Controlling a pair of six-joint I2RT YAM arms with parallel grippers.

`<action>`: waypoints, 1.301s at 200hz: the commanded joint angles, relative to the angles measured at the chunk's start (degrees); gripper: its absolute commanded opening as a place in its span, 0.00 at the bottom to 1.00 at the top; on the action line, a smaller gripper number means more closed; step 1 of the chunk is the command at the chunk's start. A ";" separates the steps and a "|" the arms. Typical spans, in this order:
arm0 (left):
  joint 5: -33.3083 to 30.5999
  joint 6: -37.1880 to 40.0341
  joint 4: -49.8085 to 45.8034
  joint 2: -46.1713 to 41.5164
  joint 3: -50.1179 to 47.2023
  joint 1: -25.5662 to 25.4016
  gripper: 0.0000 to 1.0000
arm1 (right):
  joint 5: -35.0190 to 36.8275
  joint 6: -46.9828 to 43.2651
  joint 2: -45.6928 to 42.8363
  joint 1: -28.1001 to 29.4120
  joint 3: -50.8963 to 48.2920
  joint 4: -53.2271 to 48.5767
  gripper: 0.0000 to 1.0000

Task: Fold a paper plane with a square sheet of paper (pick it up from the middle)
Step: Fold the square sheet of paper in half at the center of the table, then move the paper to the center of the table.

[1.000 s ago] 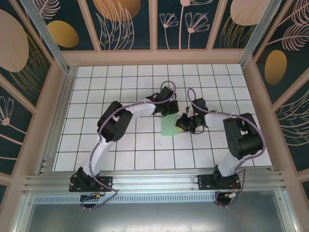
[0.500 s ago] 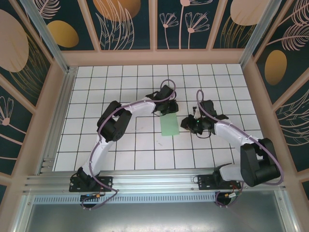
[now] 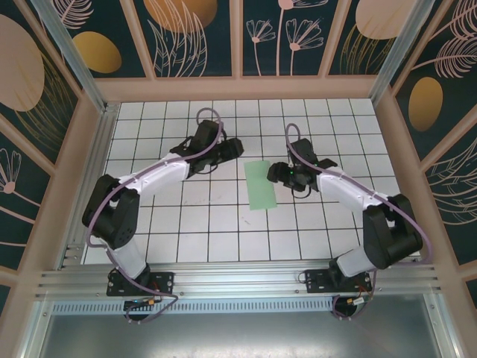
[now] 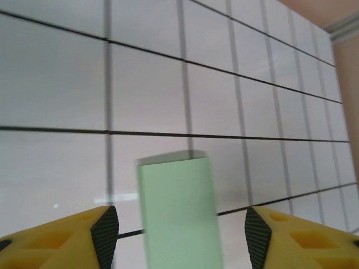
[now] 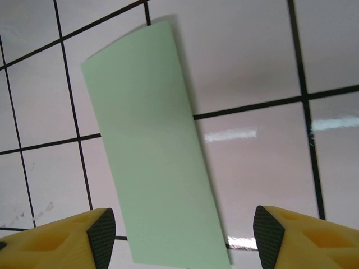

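Lying flat on the white tiled table (image 3: 186, 224), the green paper sheet (image 3: 260, 185) reads as a narrow rectangle, longer than wide, slightly skewed to the black grid lines, about midway between the two arms.

The left gripper (image 3: 237, 145) is to the sheet's left and a little farther back, apart from it. In the left wrist view its yellow fingers (image 4: 84, 238) are spread wide and grip nothing. The sheet lies on the tiles in the gap below.

The right gripper (image 3: 273, 172) is just beside the sheet's right edge, near the far end. In the right wrist view its fingers (image 5: 303, 238) are also spread wide. The sheet is flat on the table beneath them, unheld.
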 commanded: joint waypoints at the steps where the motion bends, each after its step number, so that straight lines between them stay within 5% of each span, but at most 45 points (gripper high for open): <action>1: -1.23 -0.91 2.45 -3.88 -7.84 0.81 0.71 | 4.33 -1.23 6.07 3.08 4.34 -2.31 0.71; 101: -0.76 -5.33 8.37 -12.80 -24.25 2.65 0.88 | 8.45 -2.68 27.15 7.67 21.24 -10.35 0.65; 177: -1.36 -6.36 8.51 -17.56 -28.27 4.38 0.89 | -1.09 4.93 31.18 15.12 27.57 -7.98 0.61; 216: 0.14 -7.17 8.70 -19.84 -30.11 4.83 0.90 | -1.42 12.70 28.90 14.64 27.66 -3.37 0.61; 260: 3.22 -9.81 11.74 -22.08 -33.36 4.83 0.88 | -3.33 8.75 25.22 12.70 23.66 -2.15 0.51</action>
